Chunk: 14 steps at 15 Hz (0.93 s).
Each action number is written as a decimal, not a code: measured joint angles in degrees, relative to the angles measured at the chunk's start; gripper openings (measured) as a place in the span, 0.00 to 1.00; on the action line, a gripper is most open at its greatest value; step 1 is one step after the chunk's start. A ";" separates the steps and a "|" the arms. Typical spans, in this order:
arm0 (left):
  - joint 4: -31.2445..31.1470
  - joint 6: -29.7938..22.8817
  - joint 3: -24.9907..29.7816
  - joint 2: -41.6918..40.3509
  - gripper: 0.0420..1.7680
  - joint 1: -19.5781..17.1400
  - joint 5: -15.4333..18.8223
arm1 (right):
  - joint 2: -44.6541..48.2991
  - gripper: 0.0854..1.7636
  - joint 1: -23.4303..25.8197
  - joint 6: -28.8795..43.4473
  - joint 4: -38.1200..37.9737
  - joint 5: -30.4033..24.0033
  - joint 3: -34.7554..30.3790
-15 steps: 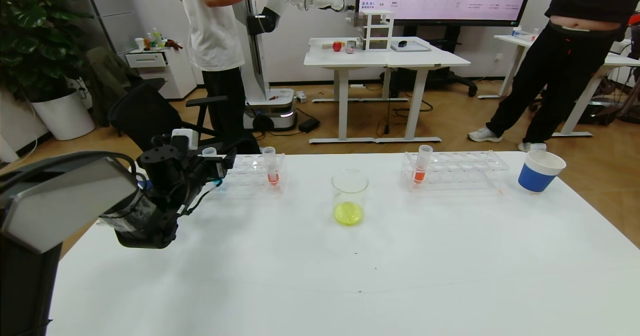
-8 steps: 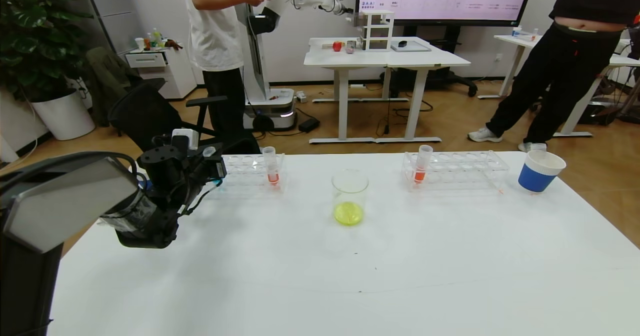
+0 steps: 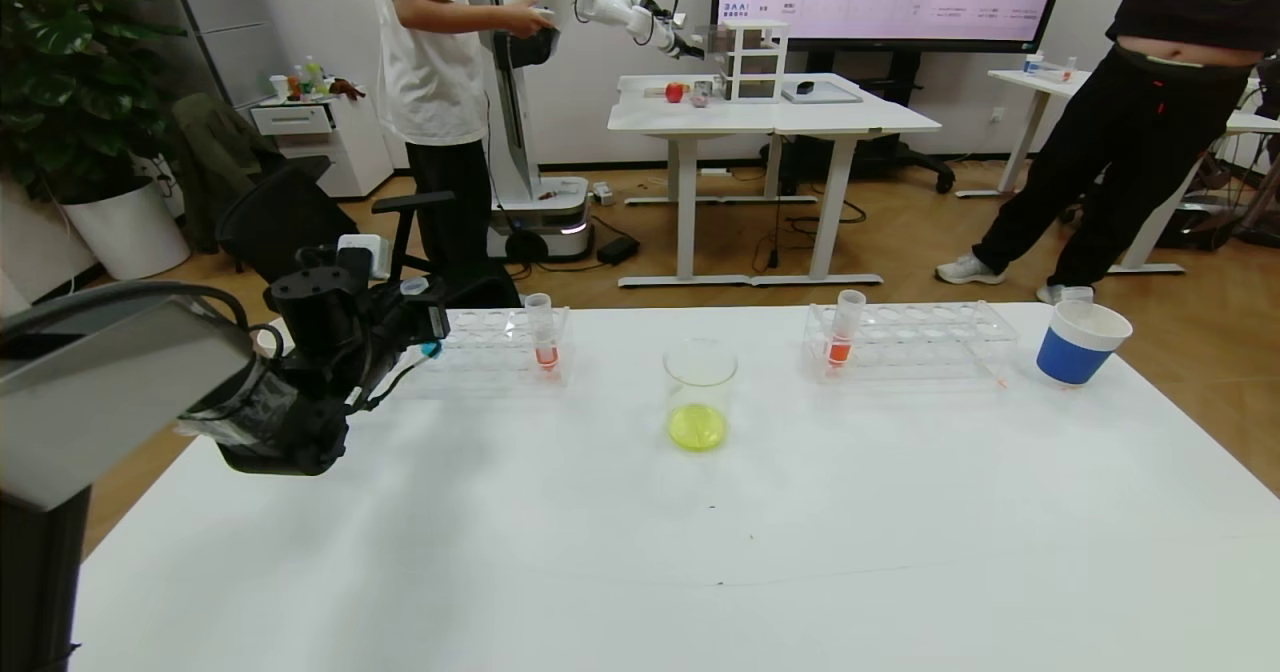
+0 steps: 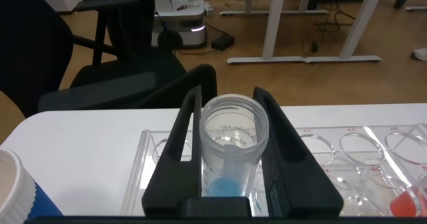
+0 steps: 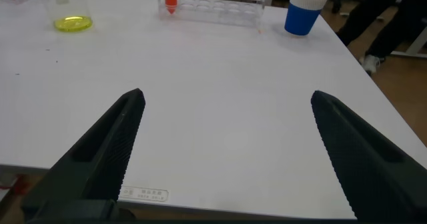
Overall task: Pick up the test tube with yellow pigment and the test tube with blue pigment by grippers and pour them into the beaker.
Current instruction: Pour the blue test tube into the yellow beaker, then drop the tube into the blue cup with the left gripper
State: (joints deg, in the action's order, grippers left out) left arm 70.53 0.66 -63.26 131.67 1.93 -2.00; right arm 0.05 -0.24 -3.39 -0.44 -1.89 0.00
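My left gripper (image 3: 425, 314) is shut on the test tube with blue pigment (image 4: 233, 151), held upright just above the left clear rack (image 3: 500, 350); its blue tip shows in the head view (image 3: 431, 349). The beaker (image 3: 699, 394) stands at the table's middle with yellow liquid at its bottom, well to the right of the left gripper. It also shows in the right wrist view (image 5: 65, 5). The test tube with yellow pigment stands in the paper cup at the far right. My right gripper (image 5: 227, 127) is open and empty over the table's near right edge, outside the head view.
An orange-red tube (image 3: 541, 330) stands in the left rack. Another orange-red tube (image 3: 844, 326) stands in the right rack (image 3: 915, 340). A blue-and-white paper cup (image 3: 1079, 342) sits at the far right; another shows in the left wrist view (image 4: 20, 197). People and desks stand beyond the table.
My left gripper has risen a little and shifted slightly left with the blue tube in it, lifting the tube clear of the left rack. The beaker and racks have not moved.
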 joint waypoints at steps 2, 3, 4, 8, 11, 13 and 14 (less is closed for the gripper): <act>-4.69 0.02 -1.54 -2.89 0.27 0.05 0.05 | 0.00 0.98 0.00 0.00 0.02 -0.01 0.00; -6.78 0.02 -2.18 -4.38 0.27 0.11 0.07 | 0.00 0.98 0.00 0.01 0.00 -0.01 0.00; -7.84 0.02 -2.54 -5.57 0.27 0.18 0.11 | 0.00 0.98 0.00 0.00 0.00 -0.01 0.00; -13.01 0.00 -3.00 -9.62 0.27 1.18 1.04 | 0.00 0.98 0.00 0.00 0.00 -0.01 0.00; -21.39 0.18 -7.33 -12.15 0.27 3.72 2.68 | 0.00 0.98 0.00 0.01 0.00 -0.01 0.00; -24.42 0.52 -11.58 -13.59 0.27 6.53 7.14 | 0.00 0.98 0.00 0.00 0.00 -0.01 0.00; -24.59 1.13 -12.81 -14.08 0.27 8.22 9.76 | 0.00 0.98 0.00 0.00 0.02 -0.01 0.00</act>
State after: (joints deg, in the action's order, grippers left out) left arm 45.95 1.79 -76.07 117.59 10.14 7.77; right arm 0.05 -0.24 -3.39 -0.41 -1.90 0.00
